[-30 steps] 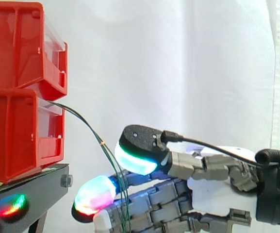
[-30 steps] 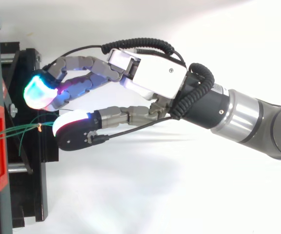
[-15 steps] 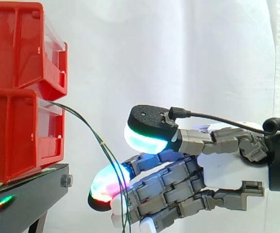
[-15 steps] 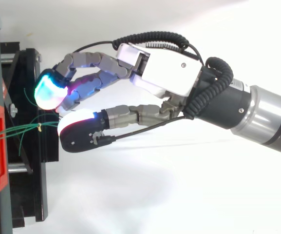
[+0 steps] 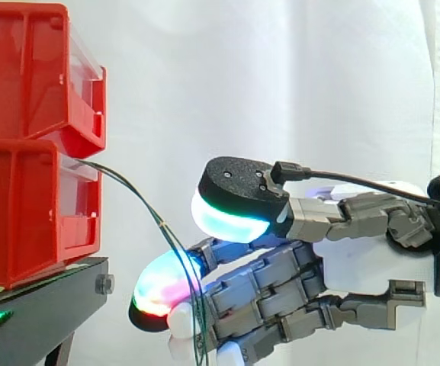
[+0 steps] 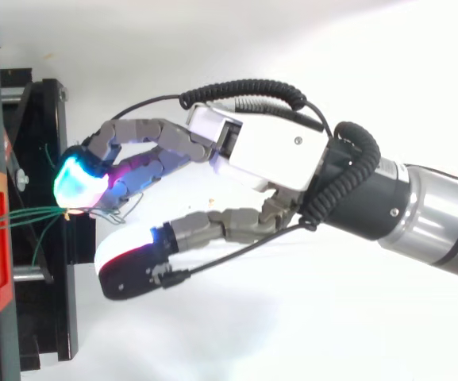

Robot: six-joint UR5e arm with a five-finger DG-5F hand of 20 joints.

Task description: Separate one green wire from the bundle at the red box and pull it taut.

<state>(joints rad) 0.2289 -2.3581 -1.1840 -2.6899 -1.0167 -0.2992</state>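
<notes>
Side view: I see green wires [image 5: 145,204] drooping from the red box [image 5: 29,213] at left, down across the hand [image 5: 357,267] at lower centre; I cannot tell whether it grips any.

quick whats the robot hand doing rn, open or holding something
Robot hand: open, thumb spread apart from the fingers; green wires lie at its fingertips.
</notes>
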